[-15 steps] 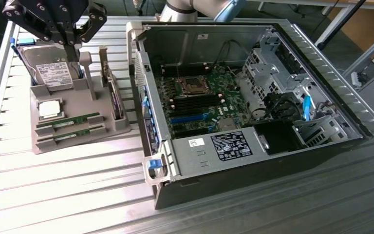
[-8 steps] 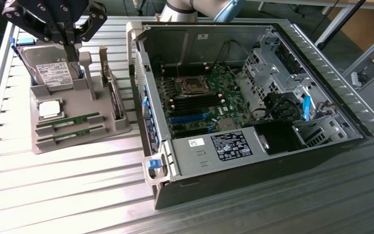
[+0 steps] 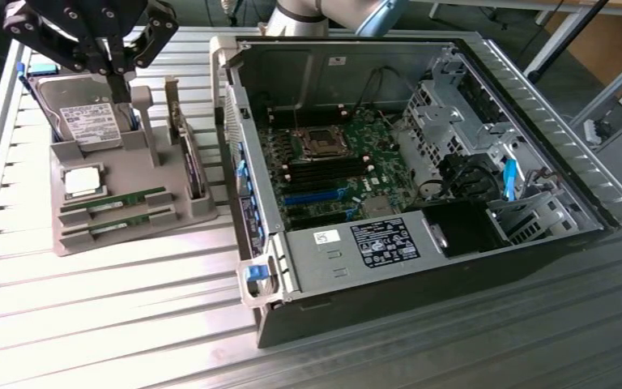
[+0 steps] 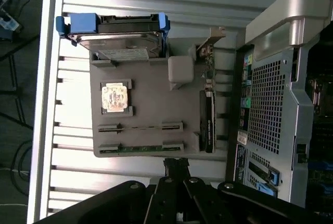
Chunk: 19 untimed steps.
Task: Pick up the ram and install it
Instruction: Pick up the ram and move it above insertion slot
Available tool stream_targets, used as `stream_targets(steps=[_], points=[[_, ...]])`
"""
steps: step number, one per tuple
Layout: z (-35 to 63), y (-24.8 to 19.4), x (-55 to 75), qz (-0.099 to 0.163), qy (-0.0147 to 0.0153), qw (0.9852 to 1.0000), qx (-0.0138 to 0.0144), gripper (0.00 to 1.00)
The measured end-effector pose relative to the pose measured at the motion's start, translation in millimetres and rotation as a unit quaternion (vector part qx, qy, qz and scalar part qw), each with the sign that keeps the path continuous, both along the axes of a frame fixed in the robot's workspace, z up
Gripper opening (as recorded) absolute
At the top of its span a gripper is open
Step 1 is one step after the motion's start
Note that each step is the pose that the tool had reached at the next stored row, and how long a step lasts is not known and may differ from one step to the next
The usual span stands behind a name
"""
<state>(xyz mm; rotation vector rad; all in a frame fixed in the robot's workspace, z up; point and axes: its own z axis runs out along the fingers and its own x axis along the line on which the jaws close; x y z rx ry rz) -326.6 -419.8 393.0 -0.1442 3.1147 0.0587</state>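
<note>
exterior view | end effector (image 3: 116,74) closed | ram (image 3: 114,200) in tray (image 3: 149,174), well apart

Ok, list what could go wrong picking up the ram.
1. The black gripper hangs shut above the grey parts tray; lowered so, it would likely press on a thin green ram stick, not straddle it.
2. Two sticks lie close beside the square silver CPU chip; an off grasp may nudge a neighbour.
3. Upright expansion cards stand between the sticks and the open computer case; a low carry could clip them.
</note>
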Motion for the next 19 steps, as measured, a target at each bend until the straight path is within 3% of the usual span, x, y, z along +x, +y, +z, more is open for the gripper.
stream_targets(steps=[5, 19], points=[[0.0, 0.0, 0.0, 0.019, 0.0, 0.9998, -0.0007, 0.09], [0.0, 0.0, 0.0, 0.069, 0.0001, 0.9976, -0.006, 0.09]])
